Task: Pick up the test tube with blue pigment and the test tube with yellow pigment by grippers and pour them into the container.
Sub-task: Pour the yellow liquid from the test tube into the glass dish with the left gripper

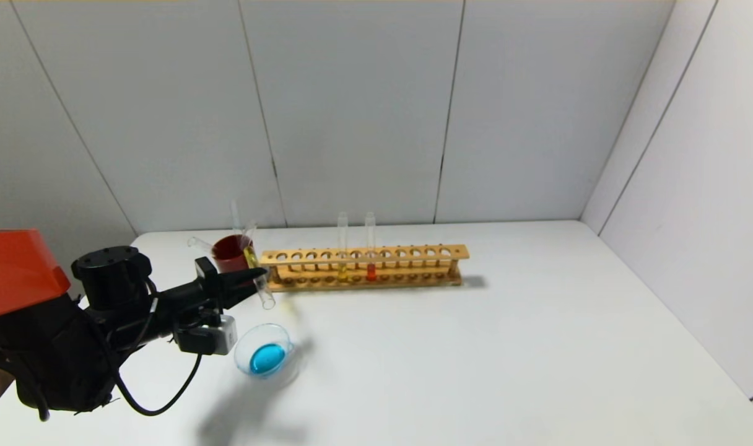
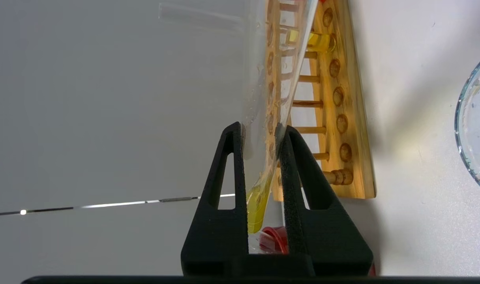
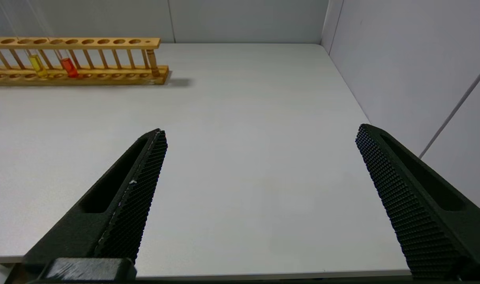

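My left gripper is shut on the test tube with yellow pigment. The tube is held tilted, its open mouth still raised and on the container's side. Its yellow liquid still sits at the round end between my fingers. The container is a clear glass dish holding a pool of blue liquid, on the table just in front of the gripper. The test tube with blue pigment is out of view. My right gripper hangs open over bare table, off to the right.
A wooden rack stands behind, holding another yellow tube and a red-orange tube. A dark red cup with clear empty tubes stands at the rack's left end, close behind my left gripper.
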You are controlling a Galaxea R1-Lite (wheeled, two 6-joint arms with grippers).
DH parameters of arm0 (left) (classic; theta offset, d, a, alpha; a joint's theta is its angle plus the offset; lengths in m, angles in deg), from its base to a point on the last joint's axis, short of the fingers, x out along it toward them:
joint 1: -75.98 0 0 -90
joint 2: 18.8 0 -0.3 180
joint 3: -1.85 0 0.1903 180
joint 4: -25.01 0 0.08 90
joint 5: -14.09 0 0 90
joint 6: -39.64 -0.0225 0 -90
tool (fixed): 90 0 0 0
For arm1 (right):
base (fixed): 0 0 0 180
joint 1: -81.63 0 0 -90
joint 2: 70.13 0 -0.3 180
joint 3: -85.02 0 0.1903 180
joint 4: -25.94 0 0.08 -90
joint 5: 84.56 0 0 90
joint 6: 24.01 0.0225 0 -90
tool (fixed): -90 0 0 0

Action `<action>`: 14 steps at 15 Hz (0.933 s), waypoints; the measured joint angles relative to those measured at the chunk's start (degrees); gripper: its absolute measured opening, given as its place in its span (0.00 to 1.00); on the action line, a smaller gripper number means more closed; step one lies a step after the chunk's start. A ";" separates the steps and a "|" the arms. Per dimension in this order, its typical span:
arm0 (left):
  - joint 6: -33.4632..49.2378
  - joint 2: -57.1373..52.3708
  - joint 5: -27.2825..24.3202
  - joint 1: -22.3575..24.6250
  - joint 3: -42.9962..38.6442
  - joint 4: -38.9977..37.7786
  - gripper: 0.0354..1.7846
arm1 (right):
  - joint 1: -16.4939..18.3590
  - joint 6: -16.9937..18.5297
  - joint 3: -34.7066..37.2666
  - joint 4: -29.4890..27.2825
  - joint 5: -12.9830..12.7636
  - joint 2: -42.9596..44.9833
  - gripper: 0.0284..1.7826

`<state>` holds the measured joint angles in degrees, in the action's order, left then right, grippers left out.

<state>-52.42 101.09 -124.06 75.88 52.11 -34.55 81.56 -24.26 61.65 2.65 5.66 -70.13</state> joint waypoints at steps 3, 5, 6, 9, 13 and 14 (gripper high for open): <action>-1.04 -0.07 0.00 0.17 -0.29 0.05 0.15 | 0.00 0.00 0.00 0.00 0.00 0.00 0.98; -1.84 -0.18 -0.05 0.15 -0.33 0.02 0.15 | 0.00 0.00 0.00 0.00 0.00 0.00 0.98; -1.99 -0.18 -0.07 0.17 -0.35 0.00 0.15 | 0.00 0.00 0.00 0.00 0.02 0.00 0.98; -2.47 -0.38 -0.09 0.21 -0.24 -0.24 0.15 | 0.00 0.00 0.00 0.00 0.02 0.00 0.98; -4.05 -0.79 -1.05 1.11 -0.11 -0.22 0.15 | 0.02 0.00 0.00 0.00 0.02 0.00 0.98; -4.44 -0.83 -1.38 1.66 -0.11 -0.20 0.15 | 0.02 0.00 0.00 0.00 0.00 0.00 0.98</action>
<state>-56.86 100.27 -125.44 77.54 52.00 -34.75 81.58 -24.26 61.65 2.65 5.66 -70.13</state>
